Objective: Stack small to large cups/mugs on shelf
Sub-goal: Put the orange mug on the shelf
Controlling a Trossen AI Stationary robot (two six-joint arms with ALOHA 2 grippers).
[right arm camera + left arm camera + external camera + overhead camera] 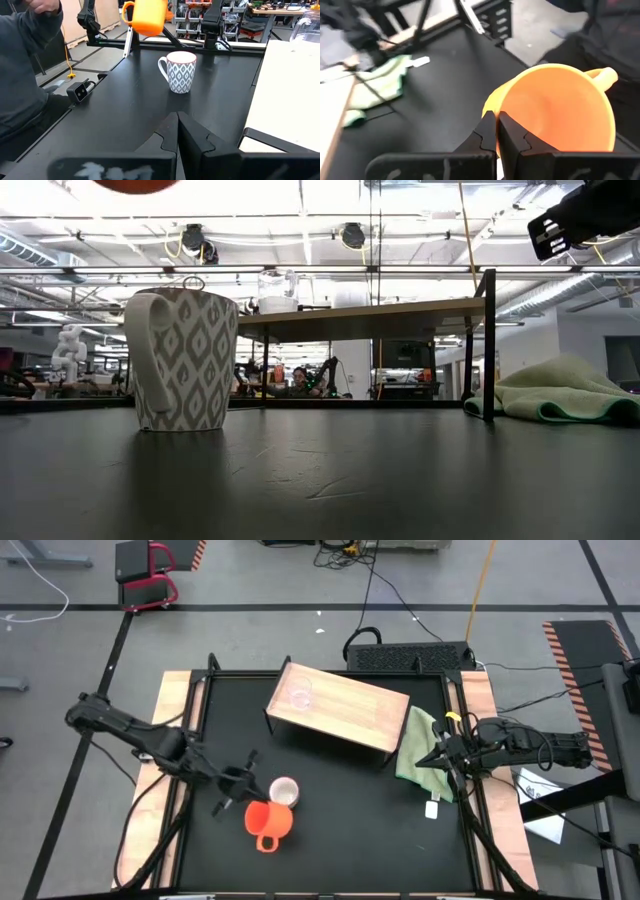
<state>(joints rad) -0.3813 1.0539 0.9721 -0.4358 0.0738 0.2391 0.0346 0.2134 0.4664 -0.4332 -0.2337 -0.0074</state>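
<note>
Left arm reaches in from the left, its gripper clamped on the orange mug's rim, holding it up; right gripper waits closed at the right edge.

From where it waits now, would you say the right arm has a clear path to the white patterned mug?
Probably yes. The right tool, shut, sits at the table's right edge over the green cloth; bare black table lies between it and the white patterned mug. The orange mug hangs above, beyond it.
</note>
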